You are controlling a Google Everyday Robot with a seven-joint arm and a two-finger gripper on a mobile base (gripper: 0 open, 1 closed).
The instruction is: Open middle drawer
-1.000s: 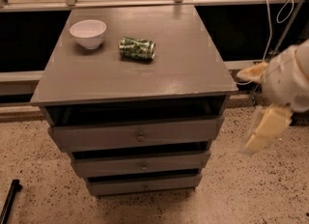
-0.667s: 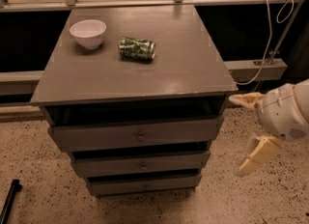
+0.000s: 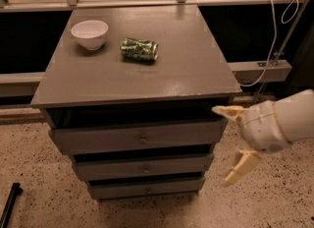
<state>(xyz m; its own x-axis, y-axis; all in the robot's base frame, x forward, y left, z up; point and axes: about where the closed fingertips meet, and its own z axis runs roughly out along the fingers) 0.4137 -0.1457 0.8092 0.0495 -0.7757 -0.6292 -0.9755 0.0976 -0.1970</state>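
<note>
- Gripper (image 3: 231, 142), its two fingers spread wide apart, hangs at right of frame, beside the cabinet (image 3: 186, 70).
- Middle drawer (image 3: 113, 168), lower centre, untouched.
- Bowl (image 3: 90, 34) and can (image 3: 140, 50), upper left.

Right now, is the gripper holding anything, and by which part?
Nothing is held: the gripper is open, right of the cabinet, away from the middle drawer.

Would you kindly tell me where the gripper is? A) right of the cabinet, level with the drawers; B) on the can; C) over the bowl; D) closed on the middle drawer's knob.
A: the gripper hangs open beside the right edge of the cabinet, away from the knob of the middle drawer.
</note>
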